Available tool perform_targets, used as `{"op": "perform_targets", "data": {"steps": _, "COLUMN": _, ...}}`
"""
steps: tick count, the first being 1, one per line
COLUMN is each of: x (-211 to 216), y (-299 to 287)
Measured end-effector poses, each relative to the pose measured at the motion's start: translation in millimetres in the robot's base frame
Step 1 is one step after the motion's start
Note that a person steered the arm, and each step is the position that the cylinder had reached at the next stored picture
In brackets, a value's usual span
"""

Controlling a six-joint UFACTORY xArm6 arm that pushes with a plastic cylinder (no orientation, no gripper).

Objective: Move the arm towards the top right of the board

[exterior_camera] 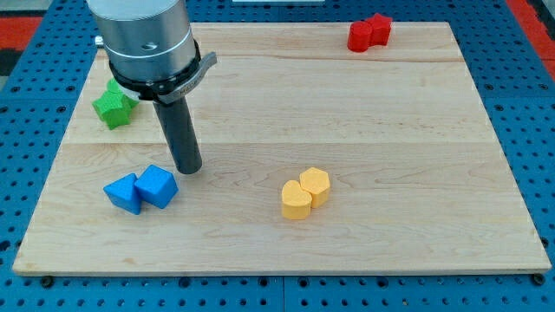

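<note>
I am watching my tip [189, 169] sitting on the wooden board [390, 147] at the view's left, just above the two blue blocks [140, 189], which are touching each other. There are no jaws to report, only the plain rod. The green star block [114, 104] is lying beside the arm's housing. A yellow heart block and a yellow hexagon block are touching near the middle-bottom. Two red blocks [369, 33] are occupying the top right corner, well apart from my tip.

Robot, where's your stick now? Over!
My tip at board's left, just above blue blocks. Top right far off. Red blocks sit there. Path clear.
</note>
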State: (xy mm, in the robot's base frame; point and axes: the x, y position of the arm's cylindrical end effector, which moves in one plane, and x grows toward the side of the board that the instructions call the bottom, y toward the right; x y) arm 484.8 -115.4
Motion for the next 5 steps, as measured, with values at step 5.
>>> {"op": "perform_targets", "data": {"steps": 5, "x": -12.6, "y": 0.0}}
